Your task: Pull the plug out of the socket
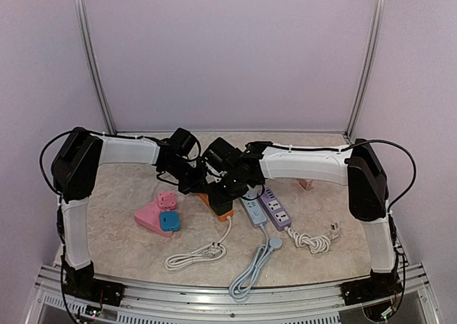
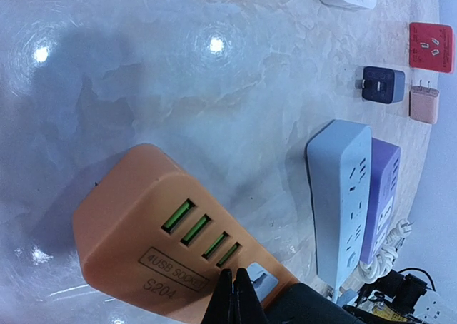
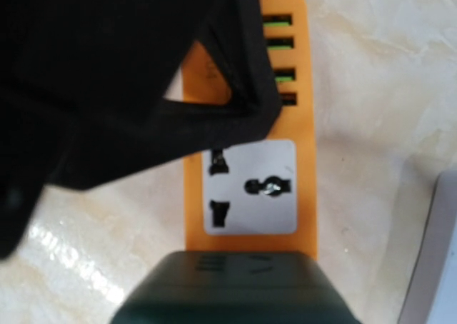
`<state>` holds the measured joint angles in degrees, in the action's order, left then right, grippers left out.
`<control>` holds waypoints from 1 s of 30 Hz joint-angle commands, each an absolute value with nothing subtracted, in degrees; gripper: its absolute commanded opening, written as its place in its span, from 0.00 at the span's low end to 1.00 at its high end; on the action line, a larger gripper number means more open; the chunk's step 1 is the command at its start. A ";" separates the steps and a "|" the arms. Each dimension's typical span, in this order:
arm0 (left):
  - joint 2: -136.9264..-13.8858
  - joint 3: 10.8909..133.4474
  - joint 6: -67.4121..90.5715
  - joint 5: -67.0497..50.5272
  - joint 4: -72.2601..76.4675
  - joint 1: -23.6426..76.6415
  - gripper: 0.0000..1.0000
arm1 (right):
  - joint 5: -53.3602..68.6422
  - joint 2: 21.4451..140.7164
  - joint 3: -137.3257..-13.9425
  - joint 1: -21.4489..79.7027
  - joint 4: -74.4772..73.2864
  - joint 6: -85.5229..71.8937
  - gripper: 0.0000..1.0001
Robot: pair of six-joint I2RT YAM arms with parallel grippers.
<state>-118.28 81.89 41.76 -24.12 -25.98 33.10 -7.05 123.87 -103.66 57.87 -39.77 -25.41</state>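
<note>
Dark green plug [image 3: 228, 288], nearest my right wrist lens: it is sitting in the end of the orange power strip [image 3: 305, 195], directly below the right end effector [image 1: 228, 185]. That end effector's fingers are not showing, so I cannot tell whether they are gripping the plug.

Left end effector [image 2: 233, 299]: its fingers are together, with the tips appearing to press on the strip's top face just beside the plug, pinning it to the worktop [image 2: 214, 88].

Risks I am weighing:
- The closed tips are bearing on one small patch, so an upward pull may be tilting or lifting the strip along with the plug.
- A slanted pull may be binding the pins.
- A weak hold may be sliding off the smooth plug body.
</note>
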 commanded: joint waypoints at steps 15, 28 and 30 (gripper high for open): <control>-122.61 72.86 41.73 -16.86 -32.89 34.10 0.00 | -12.04 123.85 -110.65 57.26 -42.65 -24.00 0.23; -123.90 73.39 41.74 -16.67 -33.38 34.19 0.00 | -14.57 125.35 -111.36 60.47 -43.37 -22.51 0.21; -124.00 73.47 41.83 -16.58 -33.48 34.19 0.00 | -15.56 124.74 -110.81 60.47 -43.37 -22.38 0.21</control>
